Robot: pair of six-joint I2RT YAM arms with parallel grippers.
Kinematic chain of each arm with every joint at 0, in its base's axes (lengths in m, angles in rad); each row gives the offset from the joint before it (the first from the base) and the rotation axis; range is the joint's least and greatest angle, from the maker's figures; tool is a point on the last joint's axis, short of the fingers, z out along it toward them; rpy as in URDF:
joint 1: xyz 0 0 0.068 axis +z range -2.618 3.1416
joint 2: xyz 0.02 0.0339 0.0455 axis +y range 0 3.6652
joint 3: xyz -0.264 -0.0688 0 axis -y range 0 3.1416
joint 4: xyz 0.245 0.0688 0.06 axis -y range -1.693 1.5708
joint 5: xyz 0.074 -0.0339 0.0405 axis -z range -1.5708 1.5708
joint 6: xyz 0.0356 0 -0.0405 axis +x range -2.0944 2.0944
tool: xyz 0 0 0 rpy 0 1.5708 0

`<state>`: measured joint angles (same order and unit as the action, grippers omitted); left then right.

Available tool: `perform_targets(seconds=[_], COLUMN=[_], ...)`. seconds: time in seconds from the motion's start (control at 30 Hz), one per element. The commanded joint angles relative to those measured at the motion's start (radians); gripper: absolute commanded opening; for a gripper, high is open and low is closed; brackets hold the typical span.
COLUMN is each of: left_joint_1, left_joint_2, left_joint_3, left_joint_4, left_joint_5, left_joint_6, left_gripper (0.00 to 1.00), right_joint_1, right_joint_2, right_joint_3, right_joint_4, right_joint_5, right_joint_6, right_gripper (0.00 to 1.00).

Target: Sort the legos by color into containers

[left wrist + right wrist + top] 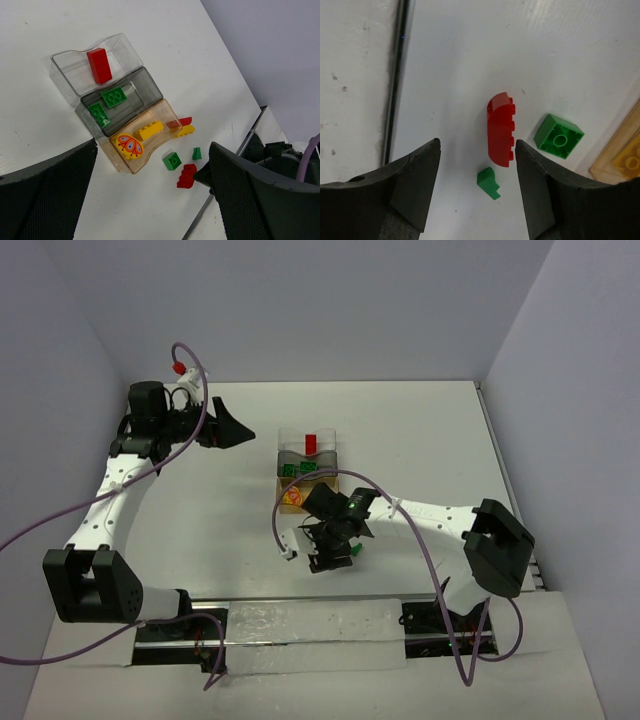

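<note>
White tabletop [470, 50]; red curved lego [500, 130] lies loose just ahead of the right gripper [476, 160], between its wide-open jaws; probably light, rigid, slick. Pinch across its long faces; left gripper [152, 195] likewise wide, empty.

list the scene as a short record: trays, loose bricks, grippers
clear tray: red brick
grey tray: green brick, another green brick
amber tray: yellow brick, yellow round piece with orange pattern
loose on table: red curved brick, green square brick, small green piece, yellow piece and red piece beside the amber tray
left gripper: open, empty, apart from the trays
right gripper: open, over the red curved brick
</note>
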<state>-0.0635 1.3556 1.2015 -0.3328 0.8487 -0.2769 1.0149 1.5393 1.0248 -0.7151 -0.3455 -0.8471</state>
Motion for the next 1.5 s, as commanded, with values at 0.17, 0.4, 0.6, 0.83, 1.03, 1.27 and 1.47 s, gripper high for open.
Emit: perform_targets(seconds=[0.17,0.4,0.6,0.83,1.03,1.27,1.47], left_joint_1=[0.005,0.007,0.007,0.007,0.009,0.03,0.056], left_joint_2=[-0.02,0.002,0.007,0.015,0.034,0.014,-0.003], left_joint_3=[-0.009,0.003,0.003,0.009,0.026,0.024,0.036], left_joint_4=[0.03,0.032,0.024,0.015,0.003,0.017,0.055], left_joint_5=[0.03,0.038,0.032,0.023,0.031,0.045,0.052], left_joint_6=[0.022,0.021,0.027,0.037,0.04,0.022,-0.005], left_gripper=[0.99,0.99,0.99,0.99,0.99,0.99,0.99], right_joint_1=[0.004,0.01,0.011,0.016,0.027,-0.006,-0.194], right_joint_2=[0.051,0.09,0.122,0.107,0.099,-0.028,-0.027], right_joint_3=[0.024,0.003,-0.013,-0.043,-0.069,0.079,0.394], right_joint_4=[0.075,0.103,0.135,0.146,0.137,0.014,-0.055], right_joint_5=[0.057,0.085,0.102,0.108,0.104,0.029,-0.076], right_joint_6=[-0.023,-0.036,-0.032,-0.029,-0.028,0.063,0.132], right_gripper=[0.61,0.6,0.51,0.33,0.2,0.0,0.0])
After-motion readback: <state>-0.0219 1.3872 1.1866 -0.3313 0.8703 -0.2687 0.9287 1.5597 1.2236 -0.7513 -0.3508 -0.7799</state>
